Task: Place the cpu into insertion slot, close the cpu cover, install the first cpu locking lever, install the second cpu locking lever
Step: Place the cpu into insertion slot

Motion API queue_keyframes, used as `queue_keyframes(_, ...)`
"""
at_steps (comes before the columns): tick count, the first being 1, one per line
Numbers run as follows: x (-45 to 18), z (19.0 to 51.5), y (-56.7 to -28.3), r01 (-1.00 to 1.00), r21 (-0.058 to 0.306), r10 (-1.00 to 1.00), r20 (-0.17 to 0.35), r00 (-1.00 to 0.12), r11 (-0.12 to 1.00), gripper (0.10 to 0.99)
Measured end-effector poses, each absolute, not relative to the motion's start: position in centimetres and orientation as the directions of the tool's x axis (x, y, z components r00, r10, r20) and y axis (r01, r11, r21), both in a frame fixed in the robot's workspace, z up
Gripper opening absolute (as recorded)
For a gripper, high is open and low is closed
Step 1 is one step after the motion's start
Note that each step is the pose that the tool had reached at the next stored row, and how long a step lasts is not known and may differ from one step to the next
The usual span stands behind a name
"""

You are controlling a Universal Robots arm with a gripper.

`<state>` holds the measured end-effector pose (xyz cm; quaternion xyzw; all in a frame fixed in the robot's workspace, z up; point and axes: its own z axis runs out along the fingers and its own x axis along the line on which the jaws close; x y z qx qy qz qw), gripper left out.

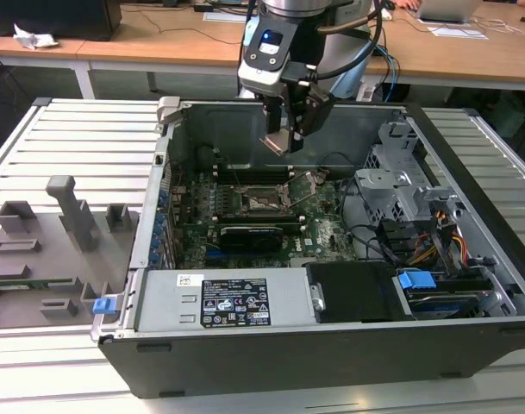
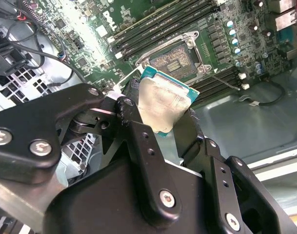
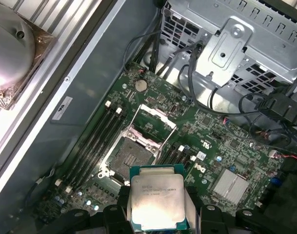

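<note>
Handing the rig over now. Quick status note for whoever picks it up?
The gripper is shut on the cpu, held above the motherboard and not touching it.
The insertion slot is open and empty; the cpu cover stands raised.
Done: cpu picked up.
Left: cpu not yet seated, cover not closed, both locking steps undone.

End effector (image 2: 159, 113) tilted downward — fingers (image 2: 130, 105) closed on the cpu (image 3: 157, 202).

My work sits on a grey slatted tabletop (image 1: 90, 129); behind it stand pale wooden desks (image 1: 159, 47), strewn with white papers (image 1: 458, 32).
</note>
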<state>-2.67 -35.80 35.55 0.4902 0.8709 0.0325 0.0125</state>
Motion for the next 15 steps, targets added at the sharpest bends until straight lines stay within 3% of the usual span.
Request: queue_keyframes(15, -2.67, 35.46, -35.80, 0.879, 0.069, 0.881, 0.010, -0.473, 0.471, 0.525)
